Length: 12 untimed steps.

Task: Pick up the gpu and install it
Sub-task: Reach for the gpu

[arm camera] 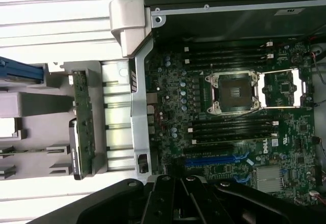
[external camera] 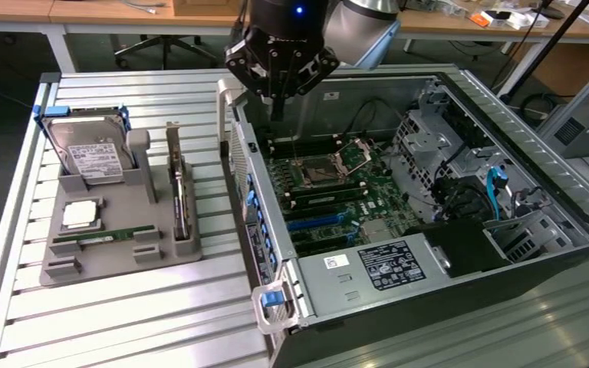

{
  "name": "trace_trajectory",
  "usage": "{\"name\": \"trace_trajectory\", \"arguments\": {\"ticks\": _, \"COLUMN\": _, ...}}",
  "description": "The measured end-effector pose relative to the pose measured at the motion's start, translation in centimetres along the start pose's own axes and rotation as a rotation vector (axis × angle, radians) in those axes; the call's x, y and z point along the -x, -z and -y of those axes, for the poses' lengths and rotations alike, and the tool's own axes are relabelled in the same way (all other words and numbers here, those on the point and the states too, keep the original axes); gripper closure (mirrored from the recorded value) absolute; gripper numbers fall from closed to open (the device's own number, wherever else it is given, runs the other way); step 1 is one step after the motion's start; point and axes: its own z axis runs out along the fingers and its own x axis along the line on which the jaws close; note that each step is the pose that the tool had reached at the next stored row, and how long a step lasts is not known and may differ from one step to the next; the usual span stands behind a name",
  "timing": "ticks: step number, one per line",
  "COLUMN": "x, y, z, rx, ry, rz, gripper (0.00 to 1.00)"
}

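The gripper (external camera: pixel 276 107) hung with its fingers pressed together and nothing between them, above the open computer case (external camera: pixel 238 153), at the case's far corner on the exterior view's left, over the motherboard (external camera: pixel 346 184). The gpu (external camera: pixel 179 192) stood on edge in the grey holder (external camera: pixel 100 264), in the slot along the holder's edge nearest the case, well apart from the gripper. The holder sat on the slatted bench (external camera: pixel 120 322), just beside the case.

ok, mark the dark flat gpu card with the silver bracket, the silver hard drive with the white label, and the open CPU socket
gpu (external camera: pixel 181 203): exterior view, top edge of the upright card.
hard drive (external camera: pixel 96 159): exterior view, white label.
CPU socket (external camera: pixel 320 172): exterior view, socket centre.
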Motion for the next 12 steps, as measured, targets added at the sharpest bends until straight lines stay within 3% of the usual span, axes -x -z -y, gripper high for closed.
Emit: {"name": "trace_trajectory", "arguments": {"ticks": 12, "x": -0.74, "y": 0.02, "z": 0.05, "rx": -0.0002, "ry": 0.0, "rz": 0.0, "gripper": 0.89}}
